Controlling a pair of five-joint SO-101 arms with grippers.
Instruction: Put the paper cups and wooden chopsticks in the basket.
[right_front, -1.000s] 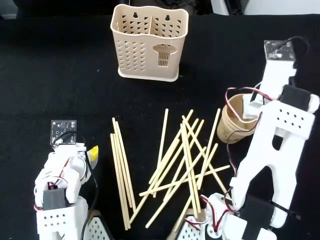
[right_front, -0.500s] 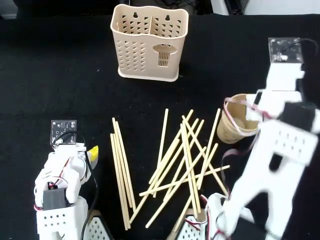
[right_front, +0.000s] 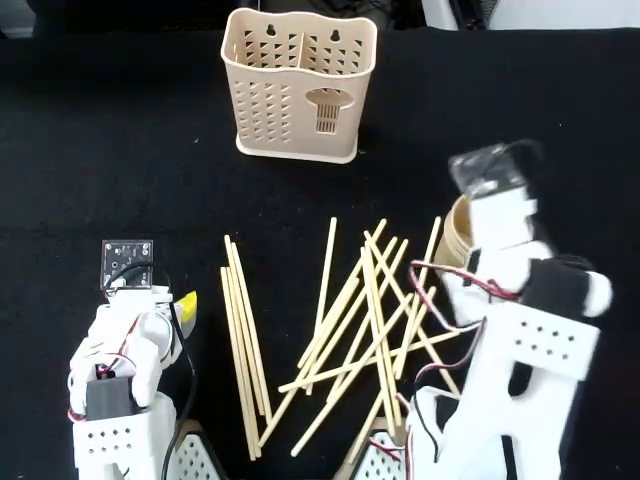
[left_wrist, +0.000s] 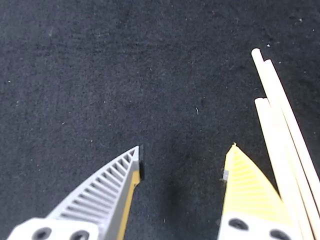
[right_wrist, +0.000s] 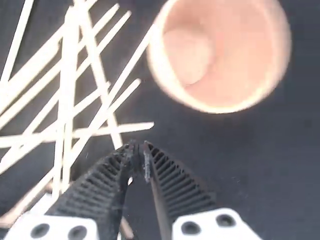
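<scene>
Wooden chopsticks (right_front: 350, 330) scattered on black table (right_front: 120, 150) in front of basket (right_front: 300, 85), paper cup (right_wrist: 220, 52) outside basket beside sticks, right gripper (right_wrist: 139, 150) fingertips closed on nothing near cup, left gripper (left_wrist: 185, 160) spread wide, empty, well apart from basket

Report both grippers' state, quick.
Left gripper: open, holding nothing.
Right gripper: shut, empty; the paper cup lies apart from it.
</scene>
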